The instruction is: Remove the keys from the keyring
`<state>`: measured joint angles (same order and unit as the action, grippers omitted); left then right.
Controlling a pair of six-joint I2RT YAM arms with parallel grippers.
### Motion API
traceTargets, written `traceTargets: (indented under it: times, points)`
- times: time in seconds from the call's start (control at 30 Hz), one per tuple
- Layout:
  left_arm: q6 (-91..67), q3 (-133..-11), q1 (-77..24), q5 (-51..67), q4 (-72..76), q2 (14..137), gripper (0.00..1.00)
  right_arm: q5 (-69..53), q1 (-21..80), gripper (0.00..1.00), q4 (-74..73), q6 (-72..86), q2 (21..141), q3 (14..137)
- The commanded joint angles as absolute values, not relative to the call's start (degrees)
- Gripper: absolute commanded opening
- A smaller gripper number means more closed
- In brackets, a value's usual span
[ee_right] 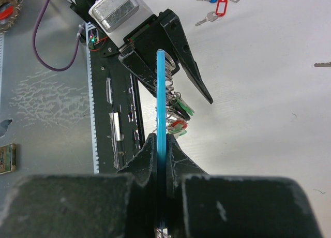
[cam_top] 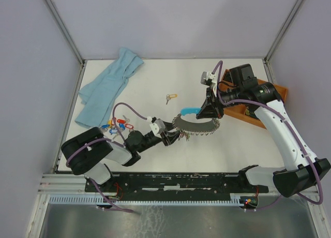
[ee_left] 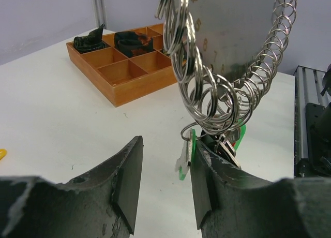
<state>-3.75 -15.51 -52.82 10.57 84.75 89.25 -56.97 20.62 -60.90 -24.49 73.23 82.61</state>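
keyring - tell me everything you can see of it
The keyring is a big flat metal plate packed with small silver split rings and keys, some green- or red-tagged. One side has a light blue handle, and the right gripper is clamped on it. The far end hangs at the open left gripper.

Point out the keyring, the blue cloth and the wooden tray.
keyring [cam_top: 199, 130]: top external view, on its lower stretch strung with silver keys.
blue cloth [cam_top: 106, 90]: top external view, on its middle.
wooden tray [cam_top: 239, 114]: top external view, on its near wall.
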Motion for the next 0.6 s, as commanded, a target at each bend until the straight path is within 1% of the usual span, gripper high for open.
traceTargets:
  times: [0.0,0.03,0.1,0.2,0.27,0.4,0.57]
  points:
    - [-2.06,-15.77,-52.62,10.96,91.29,89.59,0.47,-60.28,20.86,0.01,-59.85,-25.25,73.08,83.01]
    - [-1.96,-15.48,-52.64,10.83,91.43,89.52,0.46,-60.32,20.86,0.00,-59.85,-25.35,72.98,83.05]
    - [-1.93,-14.81,-52.62,10.87,91.88,89.29,0.41,-60.58,20.90,0.00,-59.95,-25.31,72.95,83.07]
    - [-1.80,-13.96,-52.63,10.96,92.14,88.93,0.21,-60.66,20.85,0.00,-60.03,-25.46,72.97,83.10]
    - [-1.76,-13.46,-52.63,10.98,92.19,88.54,0.12,-60.56,20.91,0.01,-60.03,-25.43,72.98,83.18]
    - [-1.65,-12.05,-52.51,10.98,92.02,87.45,0.03,-58.84,20.82,0.01,-60.00,-25.44,72.71,83.30]
    - [-2.14,-10.99,-52.39,11.45,90.22,85.85,0.03,-57.67,20.82,0.00,-59.68,-25.39,72.84,83.14]
